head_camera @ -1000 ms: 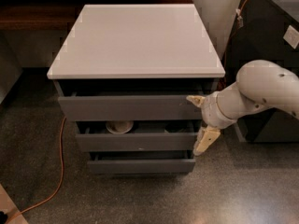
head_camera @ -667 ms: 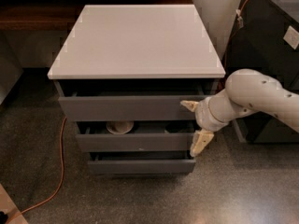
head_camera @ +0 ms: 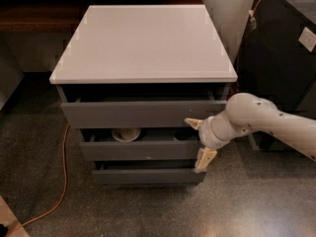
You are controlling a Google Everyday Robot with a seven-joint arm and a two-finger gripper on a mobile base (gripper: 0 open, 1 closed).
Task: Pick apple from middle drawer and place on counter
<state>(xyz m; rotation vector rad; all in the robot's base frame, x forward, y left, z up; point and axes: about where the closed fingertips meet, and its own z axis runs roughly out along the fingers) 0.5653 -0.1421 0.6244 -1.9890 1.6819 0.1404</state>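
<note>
The gripper (head_camera: 199,142) is wide open and holds nothing. It is at the right end of the middle drawer (head_camera: 140,150), which is open a little. A white bowl (head_camera: 125,134) sits inside. The apple is hidden.

I count three grey drawers: the top drawer (head_camera: 143,113), the middle drawer (head_camera: 138,150) and the bottom drawer (head_camera: 148,176). One white worktop (head_camera: 145,41) caps them. I see one white bowl (head_camera: 125,134), in the middle drawer. One arm (head_camera: 261,120) carries one hand (head_camera: 200,141), at the middle drawer's right end, its two fingers (head_camera: 205,159) spread apart. One orange cable (head_camera: 64,181) lies on the floor.
</note>
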